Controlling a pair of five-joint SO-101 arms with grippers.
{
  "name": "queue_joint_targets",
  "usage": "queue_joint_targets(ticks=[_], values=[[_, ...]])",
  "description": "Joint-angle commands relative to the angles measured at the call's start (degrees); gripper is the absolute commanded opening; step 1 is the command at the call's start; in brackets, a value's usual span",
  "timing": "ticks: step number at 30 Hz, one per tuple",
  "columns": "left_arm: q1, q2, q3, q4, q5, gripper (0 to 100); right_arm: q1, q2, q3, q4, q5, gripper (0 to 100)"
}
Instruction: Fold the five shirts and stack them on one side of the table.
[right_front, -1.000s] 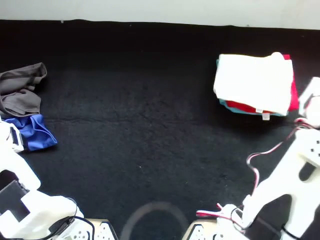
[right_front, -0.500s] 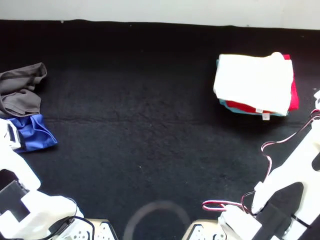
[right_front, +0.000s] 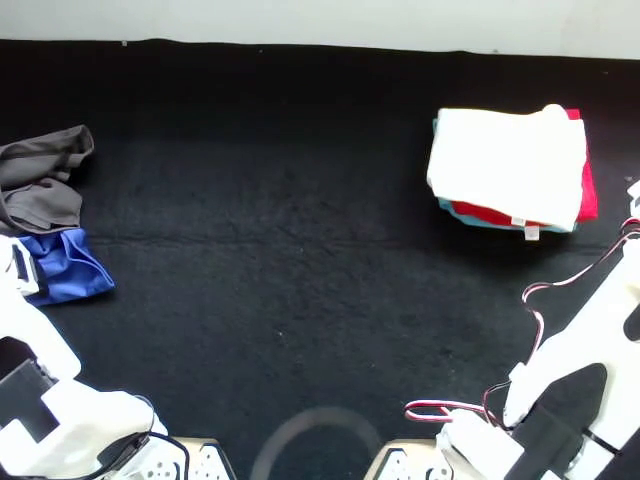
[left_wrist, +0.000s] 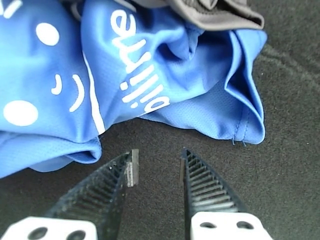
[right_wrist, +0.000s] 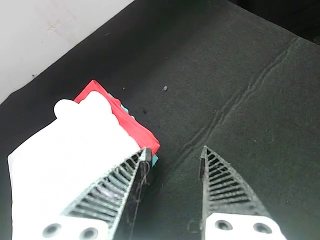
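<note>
The left end effector (left_wrist: 158, 165) is hovering open just beside the blue shirt (left_wrist: 165, 95), which is likely handling soft and slippery; pinching its bunched hem seems best.

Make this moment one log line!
stack: folded | blue shirt, grey shirt: crumpled | left gripper: open by blue shirt | right gripper: open near stack

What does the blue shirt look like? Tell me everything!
The blue shirt is bright blue with white letters, dots and a stripe, in thin, slightly shiny fabric that looks like mesh. It is not folded: it lies crumpled on the black cloth at the table's left edge. The gray shirt overlaps its far side. The open left gripper is close by its hem, holding nothing.
</note>
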Motion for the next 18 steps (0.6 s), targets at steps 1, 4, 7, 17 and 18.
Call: queue_joint_targets(ticks=[1, 4, 7, 17, 18], values=[[0.5, -0.4, -2.2, -0.4, -0.4, 15, -1.5, -0.1, -2.7, 0.3, -0.6, 16.3], [0.5, -0.4, -2.2, -0.4, -0.4, 15, -1.5, -0.1, -2.6, 0.0, -0.6, 16.3], [0.7, 0.0, -2.2, -0.4, -0.4, 15, -0.9, 0.0, -2.9, 0.0, -0.6, 16.3], [0.9, 0.0, -2.2, -0.4, -0.4, 15, 0.5, -0.4, -1.2, 0.5, -0.6, 16.3], [0.9, 0.0, -2.2, -0.4, -0.4, 15, 2.2, -0.2, -1.0, 0.5, -0.6, 16.3]])
